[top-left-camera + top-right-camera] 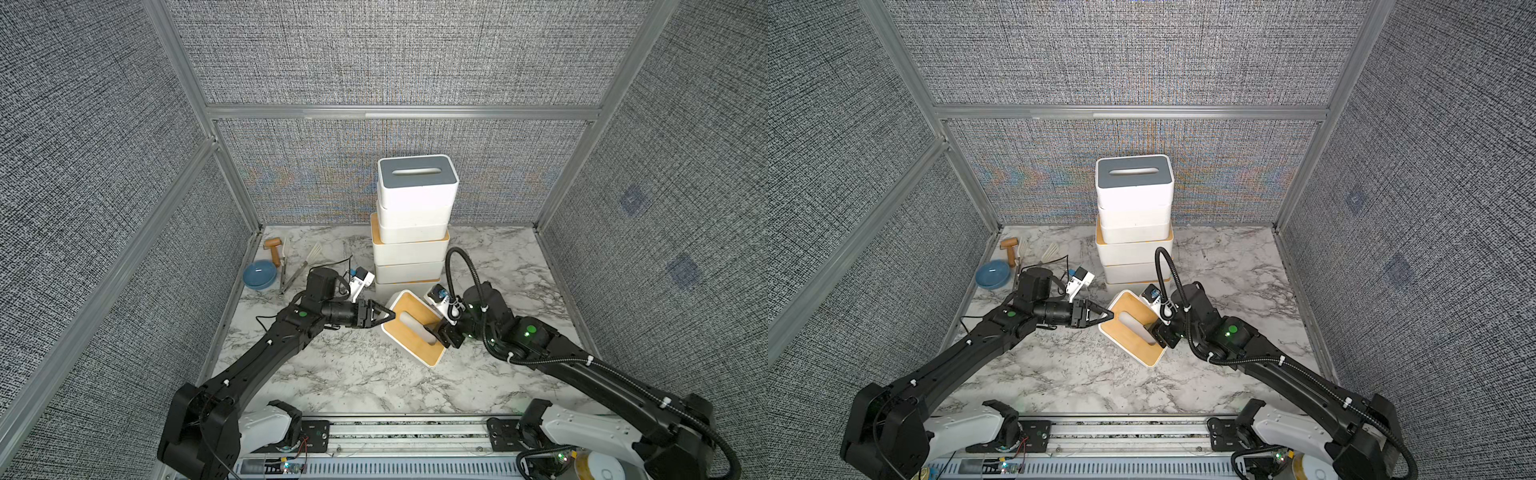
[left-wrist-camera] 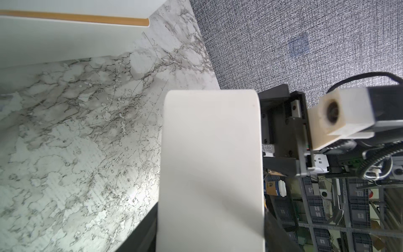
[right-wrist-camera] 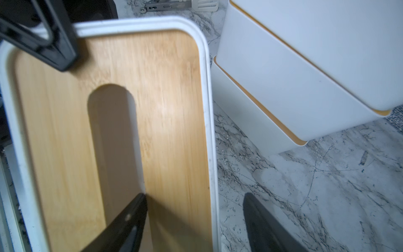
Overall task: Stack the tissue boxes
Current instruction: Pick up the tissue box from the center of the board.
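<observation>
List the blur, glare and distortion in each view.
In both top views: coloured moiré on the back wall, the stack washed out near its top. Left wrist view: the held box close and soft-edged, glare on the marble table. Right wrist view: its bamboo lid motion-smeared, the right gripper dark, unfocused.

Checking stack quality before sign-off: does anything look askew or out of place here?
Yes. The stack is ragged: the upper boxes sit offset, leaving a bamboo lid's edge exposed. The bamboo-lidded box held up in the left gripper is diagonal to the stack, not squared with it.
</observation>
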Available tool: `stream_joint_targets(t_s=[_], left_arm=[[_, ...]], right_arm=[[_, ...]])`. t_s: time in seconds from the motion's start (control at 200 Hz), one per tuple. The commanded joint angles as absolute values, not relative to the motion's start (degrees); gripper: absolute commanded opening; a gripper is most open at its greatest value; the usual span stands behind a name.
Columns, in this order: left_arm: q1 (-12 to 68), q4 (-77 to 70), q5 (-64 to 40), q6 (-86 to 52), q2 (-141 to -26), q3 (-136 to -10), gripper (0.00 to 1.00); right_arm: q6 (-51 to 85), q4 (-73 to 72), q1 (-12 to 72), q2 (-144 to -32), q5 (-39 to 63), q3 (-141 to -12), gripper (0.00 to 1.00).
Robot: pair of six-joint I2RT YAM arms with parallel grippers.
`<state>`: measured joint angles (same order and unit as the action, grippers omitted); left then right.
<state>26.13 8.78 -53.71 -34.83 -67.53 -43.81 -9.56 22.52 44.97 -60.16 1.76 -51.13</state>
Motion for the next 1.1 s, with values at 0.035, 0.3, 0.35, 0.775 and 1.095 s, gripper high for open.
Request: stream_joint_targets(t_s=[0.035, 0.3, 0.35, 0.775, 1.095], left_arm=[[26.1, 6.4, -52.9, -36.7, -65.1, -43.2, 0.27], [25.9, 9.1, -53.1, -33.8, -55.2, -46.4, 0.26], [25.6, 9.9, -51.1, -34.1, -53.6, -47.9, 0.26], [24.7, -4.8, -48.2, -51.8, -57.0, -62.9, 0.25], [24.7, -7.7, -36.7, -58.4, -66.6, -84.5, 0.23]], right_arm=[[-8.6, 26.7, 44.9, -58.2, 1.7, -55.1, 0.99], [-3.6, 29.5, 42.6, -52.6, -8.1, -66.4, 0.99], [-1.6, 30.7, 41.9, -53.1, -12.0, -70.5, 0.99], [9.5, 40.0, 37.6, -61.6, -35.2, -96.8, 0.99], [14.2, 36.3, 33.4, -63.8, -32.1, -100.1, 0.99]])
